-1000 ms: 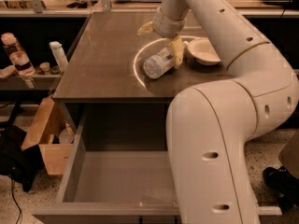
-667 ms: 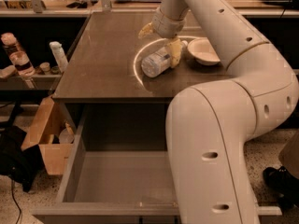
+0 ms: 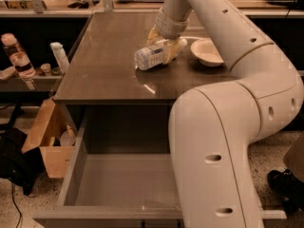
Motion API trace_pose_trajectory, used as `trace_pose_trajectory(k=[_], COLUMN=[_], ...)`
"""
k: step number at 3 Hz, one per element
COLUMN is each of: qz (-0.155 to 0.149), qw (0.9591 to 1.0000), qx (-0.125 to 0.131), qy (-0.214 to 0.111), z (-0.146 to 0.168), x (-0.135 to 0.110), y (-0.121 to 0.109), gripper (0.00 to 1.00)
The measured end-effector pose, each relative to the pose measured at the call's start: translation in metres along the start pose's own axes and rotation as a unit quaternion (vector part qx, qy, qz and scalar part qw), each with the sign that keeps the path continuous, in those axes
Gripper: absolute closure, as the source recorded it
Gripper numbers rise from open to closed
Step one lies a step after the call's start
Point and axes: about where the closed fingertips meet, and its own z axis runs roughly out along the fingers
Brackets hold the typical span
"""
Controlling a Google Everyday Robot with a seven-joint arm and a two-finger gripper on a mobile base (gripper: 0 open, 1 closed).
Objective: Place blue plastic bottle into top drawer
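Observation:
The blue plastic bottle (image 3: 148,58) is clear and ribbed with a pale label. It lies on its side between my gripper's yellowish fingers (image 3: 177,47), on the table top (image 3: 104,70). My gripper (image 3: 166,44) is closing on the bottle's rear half, left of the bowl. The bottle's free end points left, toward the table's front. The top drawer (image 3: 121,186) stands pulled open below the table's front edge, and its grey floor is bare. My arm hides the drawer's right part.
A white bowl (image 3: 205,52) sits on the table right of the gripper. A wooden box (image 3: 46,141) stands on the floor left of the drawer. A pink-capped bottle (image 3: 14,56) and an opaque white bottle (image 3: 60,56) stand on a shelf at the left.
The gripper has moved the bottle a little to the left. The drawer and the bowl have not moved.

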Motion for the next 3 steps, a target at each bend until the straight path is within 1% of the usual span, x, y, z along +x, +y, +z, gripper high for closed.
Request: trace_pose_trajectory(k=[1,2,3], qz=[0.0,-0.001,-0.011], qw=[1.0,1.0,0.9996], qx=[0.0,0.004,0.024], qy=[0.0,0.001,0.005], z=[0.0,0.003,-0.011], x=[0.0,0.001,0.003], y=[0.0,-0.003,-0.004], gripper=[1.0,1.0,1.0])
